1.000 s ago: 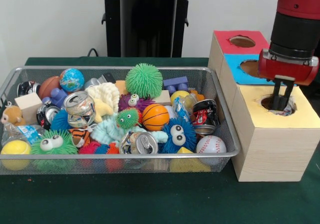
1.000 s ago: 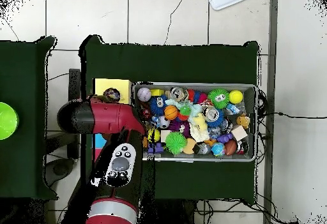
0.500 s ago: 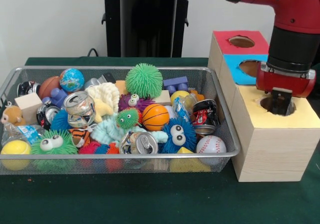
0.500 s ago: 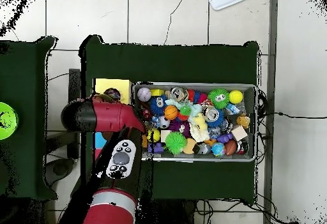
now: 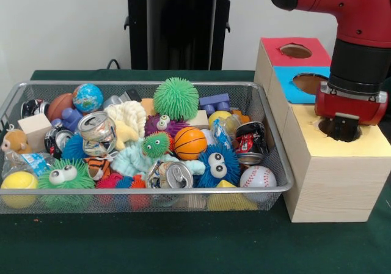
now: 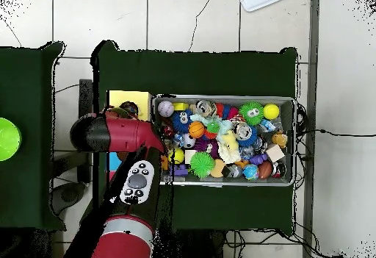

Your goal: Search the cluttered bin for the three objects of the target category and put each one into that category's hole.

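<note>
I see the gripper (image 5: 339, 127) above the yellow box's hole (image 5: 338, 130); I cannot tell if it is wide or narrow.

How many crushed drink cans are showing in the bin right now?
5 clearly show: a silver can left of centre, another can at the front rim, a red-and-black can by the right wall, and two dark cans at the left. More may be buried under the toys.
</note>
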Motion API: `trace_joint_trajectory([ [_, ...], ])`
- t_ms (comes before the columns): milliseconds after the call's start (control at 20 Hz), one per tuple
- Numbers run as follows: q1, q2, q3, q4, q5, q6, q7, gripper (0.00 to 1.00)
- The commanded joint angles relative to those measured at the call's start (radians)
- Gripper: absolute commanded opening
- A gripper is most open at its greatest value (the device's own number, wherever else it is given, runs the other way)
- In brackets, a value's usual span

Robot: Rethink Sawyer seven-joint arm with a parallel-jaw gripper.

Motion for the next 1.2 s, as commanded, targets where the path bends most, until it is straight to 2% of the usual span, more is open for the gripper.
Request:
trace_joint_trajectory([
  [50, 0.012, 0.098, 0.091, 0.012, 0.036, -0.016, 0.200, 0.00],
  [500, 0.006, 0.095, 0.085, 0.018, 0.022, -0.019, 0.182, 0.00],
  [850, -0.011, 0.000, 0.068, 0.078, -0.003, 0.063, 0.146, 0.00],
  [1200, -0.022, -0.078, 0.050, 0.094, -0.014, 0.156, 0.115, 0.00],
])
